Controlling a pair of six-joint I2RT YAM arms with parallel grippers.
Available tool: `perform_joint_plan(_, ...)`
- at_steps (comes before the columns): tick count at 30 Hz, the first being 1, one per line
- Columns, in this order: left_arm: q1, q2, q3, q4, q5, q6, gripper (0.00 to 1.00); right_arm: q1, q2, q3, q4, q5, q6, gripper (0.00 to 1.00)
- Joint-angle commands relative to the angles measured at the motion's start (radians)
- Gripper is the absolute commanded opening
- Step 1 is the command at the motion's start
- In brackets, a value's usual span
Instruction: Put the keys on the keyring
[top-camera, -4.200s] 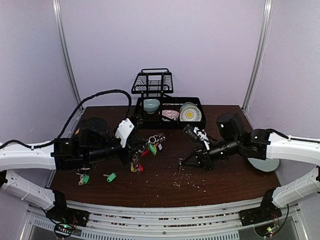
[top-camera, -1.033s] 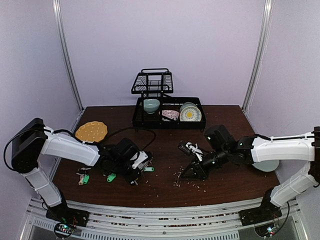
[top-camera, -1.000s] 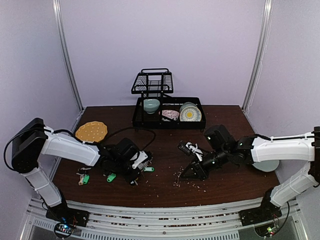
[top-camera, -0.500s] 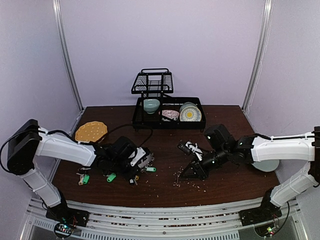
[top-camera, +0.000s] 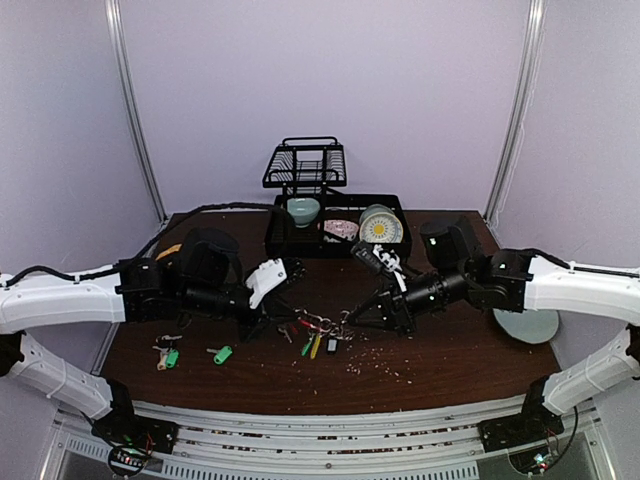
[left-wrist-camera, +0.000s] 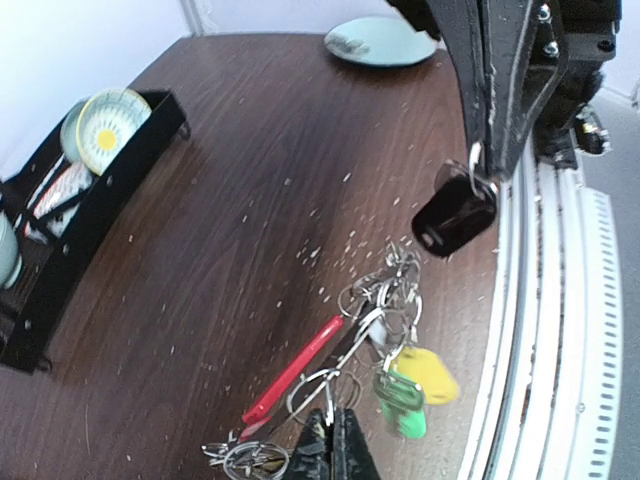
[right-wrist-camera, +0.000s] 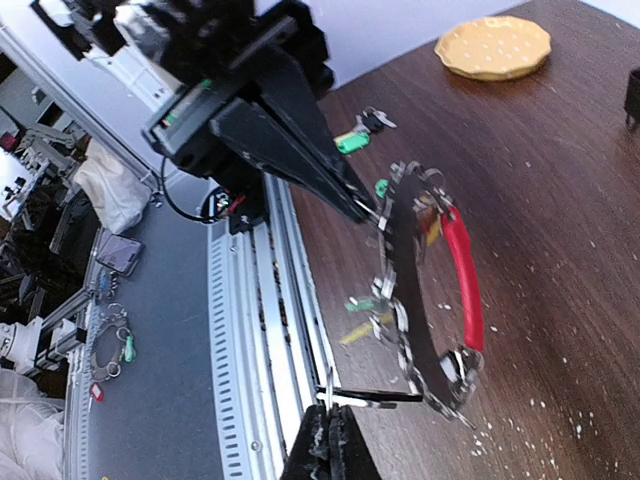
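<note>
From above, the keyring (top-camera: 318, 330) hangs in front of the rack (top-camera: 335, 232). Left wrist: the left gripper (left-wrist-camera: 335, 438) pinches its wire, and the right gripper (left-wrist-camera: 487, 150) pinches a dark-tagged key (left-wrist-camera: 455, 213). Right wrist: the keyring dangles loose, so if it sways you may miss the opening.

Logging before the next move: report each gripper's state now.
Left gripper: closed, holding the large metal keyring with the red plastic-sheathed arc.
Right gripper: closed, holding the small silver key with the dark oblong plastic tag by its ring.
</note>
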Motion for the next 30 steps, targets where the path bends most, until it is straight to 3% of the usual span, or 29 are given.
perform_joint_plan(1,-0.001,-0.035,0.041,0.03,0.12,0.029,0.0,0.042,-0.053,0.037,0.08,-0.064,0.027,0.0)
perform_joint_plan(6,-0.001,-0.03,0.026,0.029,0.092,0.031,0.0,0.046,-0.061,0.029,0.088,-0.049,0.044,0.0)
perform_joint_plan(9,0.005,0.007,-0.015,0.031,-0.085,-0.011,0.0,0.051,-0.046,0.027,0.094,-0.028,0.05,0.0)
perform_joint_plan(11,0.04,0.072,-0.055,0.052,-0.117,-0.037,0.0,0.051,-0.036,0.015,0.118,-0.021,0.051,0.0)
perform_joint_plan(20,0.08,0.317,-0.111,0.036,0.069,-0.066,0.0,0.052,0.017,-0.007,0.11,0.009,0.044,0.0)
perform_joint_plan(27,0.081,0.303,-0.173,0.013,0.221,-0.065,0.01,0.053,0.054,-0.003,0.105,0.006,0.033,0.0)
perform_joint_plan(30,0.085,0.282,-0.211,0.041,0.236,-0.086,0.15,0.052,0.069,0.002,0.1,0.003,0.024,0.0)
